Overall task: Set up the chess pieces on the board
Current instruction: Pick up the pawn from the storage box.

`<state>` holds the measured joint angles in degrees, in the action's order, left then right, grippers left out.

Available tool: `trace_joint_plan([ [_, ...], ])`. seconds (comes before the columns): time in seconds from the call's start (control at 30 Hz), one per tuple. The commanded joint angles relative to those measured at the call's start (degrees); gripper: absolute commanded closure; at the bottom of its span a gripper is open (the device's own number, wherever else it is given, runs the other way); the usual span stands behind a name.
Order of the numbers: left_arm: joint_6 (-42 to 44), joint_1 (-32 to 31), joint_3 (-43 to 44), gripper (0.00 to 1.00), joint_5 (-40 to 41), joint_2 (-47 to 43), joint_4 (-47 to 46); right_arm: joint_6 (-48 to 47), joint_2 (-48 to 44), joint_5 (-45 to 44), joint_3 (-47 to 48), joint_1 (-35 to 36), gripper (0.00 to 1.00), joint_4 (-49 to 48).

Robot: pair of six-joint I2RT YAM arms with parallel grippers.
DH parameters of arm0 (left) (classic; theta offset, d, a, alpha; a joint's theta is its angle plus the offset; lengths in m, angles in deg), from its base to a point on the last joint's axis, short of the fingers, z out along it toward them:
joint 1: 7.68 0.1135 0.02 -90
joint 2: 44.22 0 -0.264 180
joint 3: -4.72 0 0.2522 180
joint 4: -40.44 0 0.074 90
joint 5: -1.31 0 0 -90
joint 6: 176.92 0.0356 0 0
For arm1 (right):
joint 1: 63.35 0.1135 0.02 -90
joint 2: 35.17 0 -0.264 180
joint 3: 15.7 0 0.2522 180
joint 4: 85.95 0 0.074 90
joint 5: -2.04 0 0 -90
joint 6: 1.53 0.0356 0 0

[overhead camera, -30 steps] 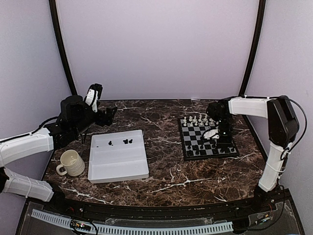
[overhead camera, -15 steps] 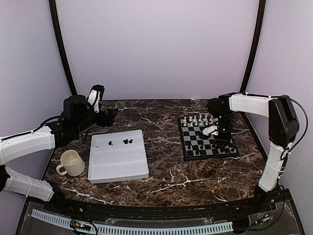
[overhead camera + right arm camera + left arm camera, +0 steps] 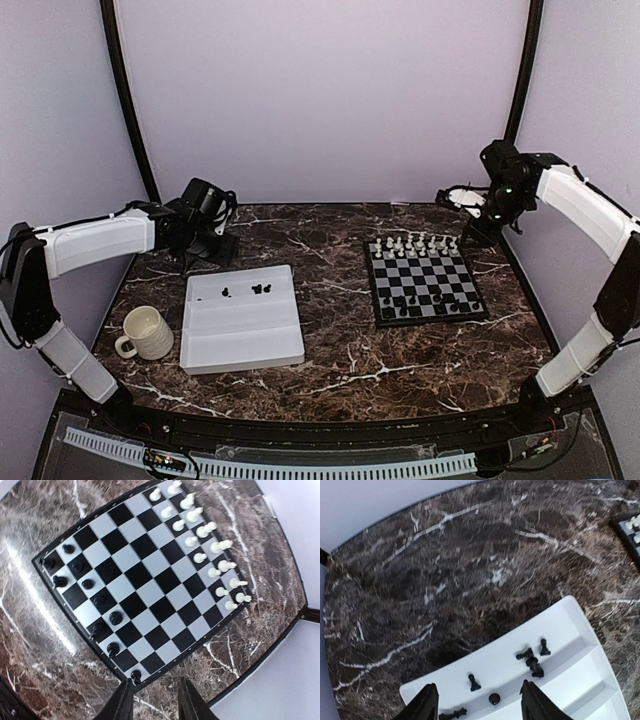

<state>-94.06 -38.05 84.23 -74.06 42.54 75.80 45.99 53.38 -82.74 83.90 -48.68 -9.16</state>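
The board [image 3: 424, 279] lies at the right of the table, with white chess pieces [image 3: 414, 243] along its far rows and black chess pieces [image 3: 424, 303] along its near rows. It fills the right wrist view [image 3: 150, 582]. My right gripper [image 3: 468, 236] hangs open and empty, raised off the board's far right side [image 3: 155, 705]. Several loose black pieces [image 3: 258, 289] lie in the white tray [image 3: 245, 335]. My left gripper [image 3: 213, 245] is open and empty above the tray's far edge [image 3: 480, 706], with the black pieces [image 3: 534, 663] just beyond its fingertips.
A cream mug [image 3: 145, 333] stands left of the tray. The tray has a divider ridge [image 3: 580, 645]. The board's corner shows at the top right of the left wrist view [image 3: 632, 527]. Dark marble table [image 3: 340, 260], purple walls close behind and beside.
My right gripper has lifted off the board and pulled back to the far right. My left arm has swung round, its gripper coming down behind the tray.
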Motion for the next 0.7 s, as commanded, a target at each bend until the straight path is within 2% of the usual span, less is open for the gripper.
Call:
trace_joint_plan([
  [0.0,-4.69,3.05,3.29,0.43,-4.48,4.63,14.16,4.22,-2.38,7.00,-4.84,-1.53,0.67,-10.64],
  [0.2,-14.27,5.81,7.44,0.44,-10.61,11.88,16.99,6.46,-0.37,12.13,-5.40,-1.52,0.66,-10.45],
  [0.47,-16.22,5.85,15.59,0.52,-10.57,23.51,24.15,6.26,1.21,13.98,-5.58,-1.49,0.66,-10.25],
  [0.67,-17.22,5.85,17.16,0.56,-9.59,24.32,27.10,5.43,2.33,13.99,-6.13,-1.49,0.66,-10.24],
])
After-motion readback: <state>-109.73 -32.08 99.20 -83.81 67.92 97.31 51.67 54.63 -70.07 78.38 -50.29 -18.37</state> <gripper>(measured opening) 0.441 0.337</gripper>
